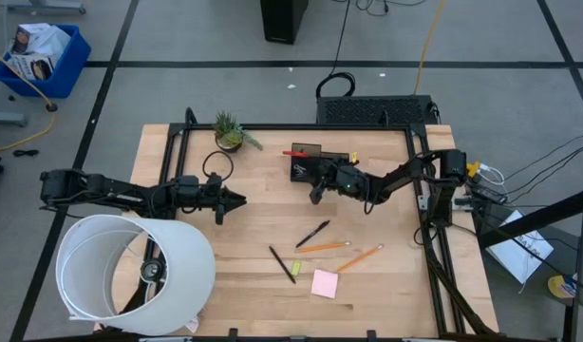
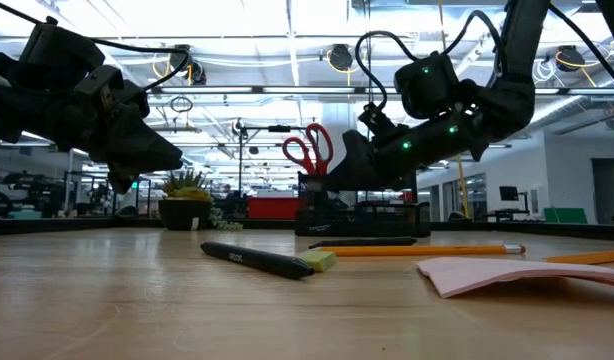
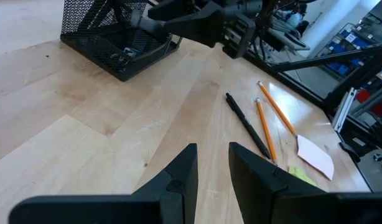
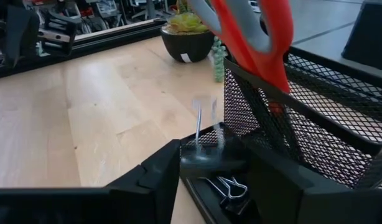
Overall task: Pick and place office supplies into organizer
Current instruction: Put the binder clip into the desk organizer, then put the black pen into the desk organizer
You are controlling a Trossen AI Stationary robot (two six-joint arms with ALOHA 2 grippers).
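Observation:
The organizer [image 4: 315,112] is a black mesh box at the table's far middle [image 1: 306,163]. Red-handled scissors [image 4: 259,37] stand in its taller compartment, handles up. My right gripper [image 4: 213,155] hovers just over the lower compartment, and a black binder clip [image 4: 209,163] with silver handles shows smeared between its fingertips. Another clip [image 4: 227,185] lies in that compartment. Two black pens [image 1: 312,234], two orange pencils [image 1: 322,248], a pink sticky pad [image 1: 324,283] and a yellow-green piece [image 1: 295,269] lie flat on the table. My left gripper [image 3: 213,168] waits at mid-left, open and holding nothing. My right gripper has the binder clip's black body [image 4: 206,165] between its two fingertips, handles pointing up, over the organizer's lower compartment. The clip is smeared while the fingers [image 4: 160,180] show sharp. I cannot tell whether they still touch it.
A small potted plant [image 1: 230,133] stands at the far left of the frame. A large white cylinder [image 1: 130,275] lies at the near left corner. Bare wood lies between my left gripper and the pens.

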